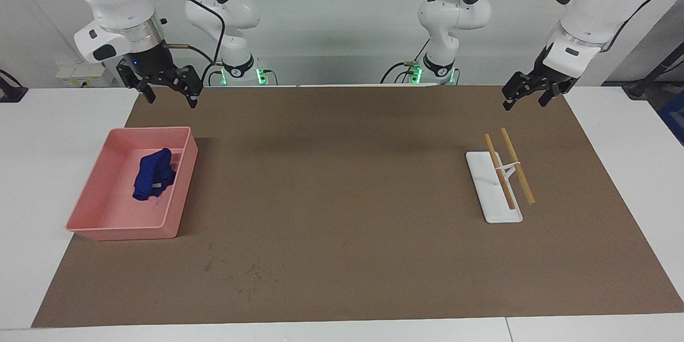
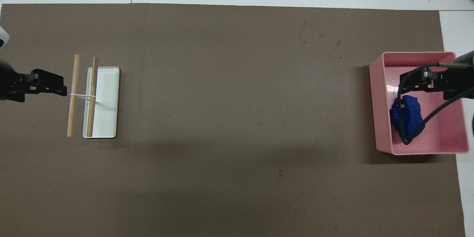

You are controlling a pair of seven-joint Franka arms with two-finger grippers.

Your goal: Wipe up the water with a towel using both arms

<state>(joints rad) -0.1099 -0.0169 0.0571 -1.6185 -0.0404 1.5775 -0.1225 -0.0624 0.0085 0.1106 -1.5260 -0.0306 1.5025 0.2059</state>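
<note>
The towel (image 1: 154,175) is a crumpled royal-blue cloth lying in the pink tray (image 1: 123,232) at the right arm's end of the table. It also shows in the overhead view (image 2: 407,116), partly crossed by a black cable. My right gripper (image 1: 171,99) hangs open and empty, raised well above the tray (image 2: 374,111); it shows over the tray in the overhead view (image 2: 413,81). My left gripper (image 1: 525,101) hangs open and empty in the air at the left arm's end, over the mat beside the rack (image 2: 55,83). Small water drops (image 1: 235,270) speckle the brown mat (image 2: 303,39).
A white flat rack (image 1: 494,187) with two wooden rods across it lies on the mat at the left arm's end (image 2: 103,102). The brown mat (image 1: 342,197) covers most of the white table.
</note>
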